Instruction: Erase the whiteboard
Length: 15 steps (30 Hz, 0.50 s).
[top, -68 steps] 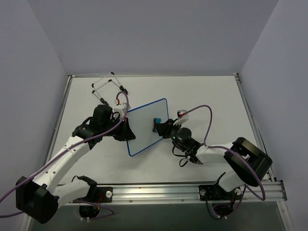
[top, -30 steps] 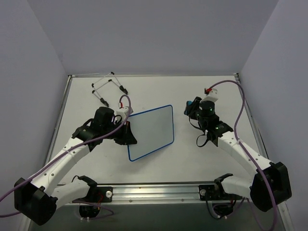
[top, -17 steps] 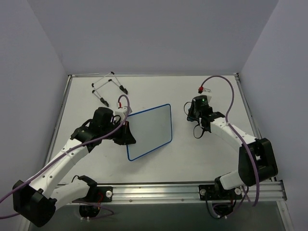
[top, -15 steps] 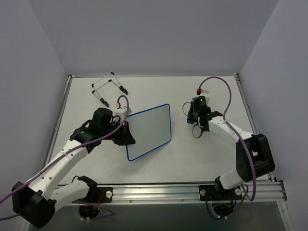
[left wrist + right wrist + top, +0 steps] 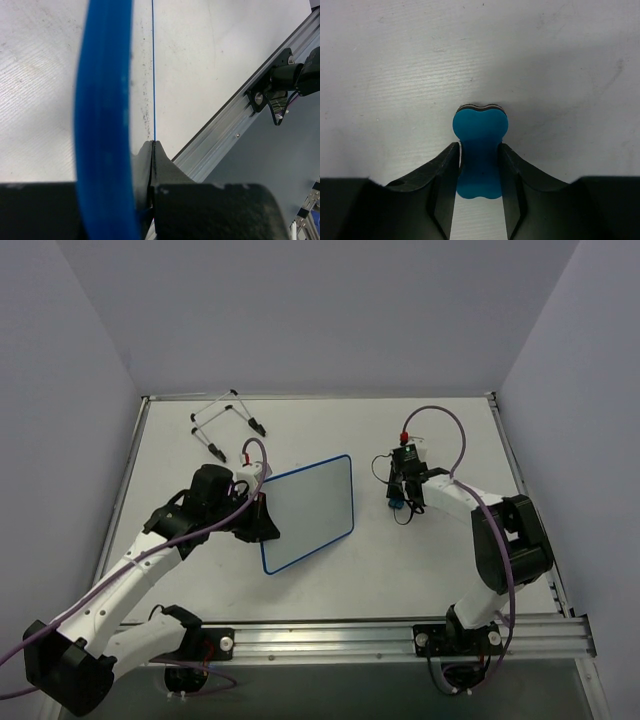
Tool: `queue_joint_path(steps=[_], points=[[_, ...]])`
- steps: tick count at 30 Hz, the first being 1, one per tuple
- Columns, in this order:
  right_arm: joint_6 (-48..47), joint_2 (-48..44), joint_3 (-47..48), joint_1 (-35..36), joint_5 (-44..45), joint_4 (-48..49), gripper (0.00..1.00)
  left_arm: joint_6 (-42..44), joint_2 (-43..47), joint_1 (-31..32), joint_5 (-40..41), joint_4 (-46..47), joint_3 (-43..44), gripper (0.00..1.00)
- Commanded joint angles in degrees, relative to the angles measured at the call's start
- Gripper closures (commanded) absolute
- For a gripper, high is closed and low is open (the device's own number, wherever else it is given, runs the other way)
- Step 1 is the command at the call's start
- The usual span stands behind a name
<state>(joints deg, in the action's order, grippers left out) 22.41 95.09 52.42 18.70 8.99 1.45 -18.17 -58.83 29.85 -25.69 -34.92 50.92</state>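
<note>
The whiteboard [image 5: 308, 512], blank white with a thin blue frame, is held off the table, tilted, left of centre. My left gripper [image 5: 262, 520] is shut on its left edge. In the left wrist view the blue frame [image 5: 102, 125] runs blurred past the closed fingers [image 5: 152, 150]. My right gripper [image 5: 398, 498] is to the right of the board, apart from it, shut on the small blue eraser [image 5: 399, 503]. In the right wrist view the eraser [image 5: 480, 150] is pinched at its waist by the gripper [image 5: 480, 167], its far end down at the table.
A thin wire easel stand [image 5: 225, 425] lies at the back left of the white table [image 5: 440, 560]. The aluminium rail [image 5: 400, 635] runs along the near edge. Grey walls close in the back and sides.
My right gripper has carried the eraser off the board to the right and brought it down to the table. The board has swung slightly in my left gripper.
</note>
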Motion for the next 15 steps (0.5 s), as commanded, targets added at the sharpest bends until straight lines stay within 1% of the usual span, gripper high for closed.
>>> queue_joint_path(steps=[1,4,6,7,8,10,15], points=[[-0.7,0.4,2.2,-0.4,0.8,-1.3,0.66,1.0,2.0,-0.3,-0.4,3.3,1.6,0.98],[-0.8,0.4,2.0,-0.4,1.0,-1.4,0.53,1.2,2.1,-0.3,-1.2,3.6,1.5,0.98],[-0.7,0.3,2.0,-0.5,0.9,-1.3,0.49,1.1,2.1,-0.3,-1.2,3.7,1.4,0.98],[-0.6,0.0,1.9,-0.4,0.9,-1.4,0.40,1.1,1.9,-0.2,-1.3,3.7,1.5,0.98],[-0.5,-0.3,1.8,-0.4,0.9,-1.3,0.34,1.1,1.8,-0.2,-1.5,3.6,1.5,0.98],[-0.4,-1.6,1.6,-0.4,0.7,-1.3,0.30,1.2,1.6,-0.2,-1.6,3.6,1.5,0.98],[-0.2,-5.4,1.0,-0.5,0.8,-3.8,0.29,1.0,2.3,-0.2,-1.7,3.9,1.3,0.98]])
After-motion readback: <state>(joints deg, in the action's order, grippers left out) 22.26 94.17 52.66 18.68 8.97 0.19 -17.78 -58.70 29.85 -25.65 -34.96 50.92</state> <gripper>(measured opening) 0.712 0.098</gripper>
